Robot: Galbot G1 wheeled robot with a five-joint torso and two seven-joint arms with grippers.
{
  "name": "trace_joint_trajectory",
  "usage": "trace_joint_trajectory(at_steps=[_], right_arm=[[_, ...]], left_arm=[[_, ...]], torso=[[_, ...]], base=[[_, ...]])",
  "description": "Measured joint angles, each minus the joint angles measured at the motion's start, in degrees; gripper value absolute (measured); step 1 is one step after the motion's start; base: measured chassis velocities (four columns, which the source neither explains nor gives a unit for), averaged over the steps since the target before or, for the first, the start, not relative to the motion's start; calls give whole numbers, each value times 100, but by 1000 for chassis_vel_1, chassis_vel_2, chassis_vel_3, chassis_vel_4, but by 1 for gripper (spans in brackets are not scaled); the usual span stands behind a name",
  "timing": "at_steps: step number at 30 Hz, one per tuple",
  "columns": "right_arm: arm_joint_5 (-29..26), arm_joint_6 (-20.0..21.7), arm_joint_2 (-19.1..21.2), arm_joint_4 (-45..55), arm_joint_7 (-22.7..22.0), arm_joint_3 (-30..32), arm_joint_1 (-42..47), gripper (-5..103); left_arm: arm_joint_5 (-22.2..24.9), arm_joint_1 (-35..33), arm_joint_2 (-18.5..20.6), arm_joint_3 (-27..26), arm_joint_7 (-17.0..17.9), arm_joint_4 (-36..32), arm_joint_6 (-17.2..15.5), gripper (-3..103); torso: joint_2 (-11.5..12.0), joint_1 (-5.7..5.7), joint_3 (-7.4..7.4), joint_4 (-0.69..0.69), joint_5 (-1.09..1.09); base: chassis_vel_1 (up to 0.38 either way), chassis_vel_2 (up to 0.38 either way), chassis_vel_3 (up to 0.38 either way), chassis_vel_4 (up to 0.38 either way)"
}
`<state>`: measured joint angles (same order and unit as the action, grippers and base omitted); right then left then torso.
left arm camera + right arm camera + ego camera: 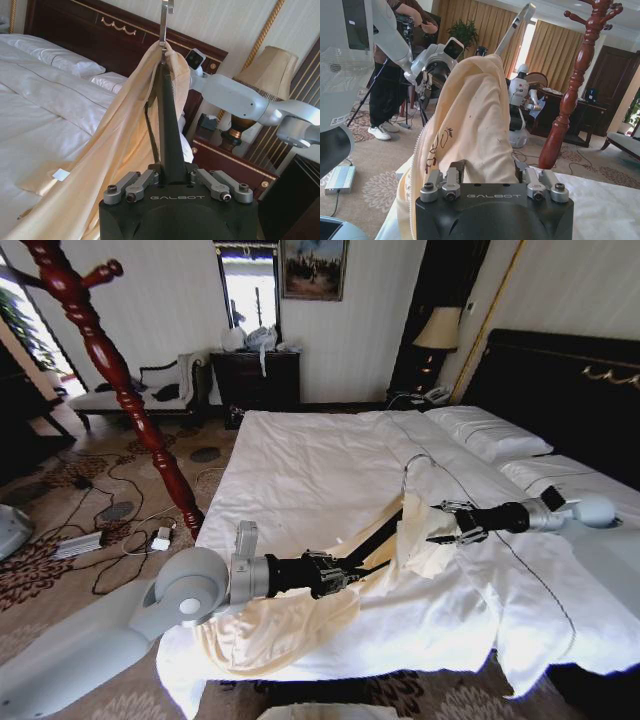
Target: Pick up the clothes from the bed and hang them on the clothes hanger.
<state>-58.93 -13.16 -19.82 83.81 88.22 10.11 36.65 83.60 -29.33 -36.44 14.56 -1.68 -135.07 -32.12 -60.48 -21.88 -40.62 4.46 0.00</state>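
Clothes: the cream garment (300, 615) is partly lifted off the bed (320, 470); one stretch is pulled up between the two grippers, while the rest trails over the bed's near edge.
Left gripper: the left gripper (375, 565) is above the bed's near half, clenched on a black hanger inside the garment; in the left wrist view the cloth (120, 150) drapes over the hanger that its fingers (165, 47) hold.
Right gripper: the right gripper (440, 523) is over the middle of the bed, on the headboard side of the left one, closing on a bunched fold; in the right wrist view the fabric (470, 130) is heaped across it (a small dark mark shows on the cloth there).
Hanger: the dark-red stand (110, 370) is on the floor beside the bed's left edge, well apart from both grippers; no cloth is on its pegs that are in view.
Done: by my reading, the left grip on the hanger is taken and the hanger is partly in the garment; the right gripper is still closing on the cloth.
Left: the trailing part is not yet clear of the bed, then comes the carry to the stand and the hooking of the hanger over a peg (the larger share of the job, I judge).
Risk: the loose hem could drag on the duvet or slip from a thin pinch.
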Motion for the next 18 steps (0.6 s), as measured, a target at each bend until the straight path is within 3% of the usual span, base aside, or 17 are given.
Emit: trace_joint_trajectory(at_steps=[4,6,7,12,18], right_arm=[[20,-109,-13,-17,-16,-4,3,28],[28,-127,-13,-18,-16,-5,5,28],[42,-146,-15,-19,-15,-5,9,24],[57,-171,-45,-2,-17,1,9,22],[77,-223,-20,29,-15,4,19,22]], left_arm=[[4,160,-32,91,1,87,0,21],[9,186,-32,92,3,92,8,21],[9,199,-29,92,13,95,19,21],[6,192,7,74,120,96,22,21],[6,-41,68,-215,501,10,13,18]], torso=[[0,0,0,0,0],[0,0,0,0,0],[0,0,0,0,0],[0,0,0,0,1],[0,0,0,0,0]], base=[[0,0,0,0],[0,0,0,0],[0,0,0,0],[0,0,0,0],[0,0,0,0]])
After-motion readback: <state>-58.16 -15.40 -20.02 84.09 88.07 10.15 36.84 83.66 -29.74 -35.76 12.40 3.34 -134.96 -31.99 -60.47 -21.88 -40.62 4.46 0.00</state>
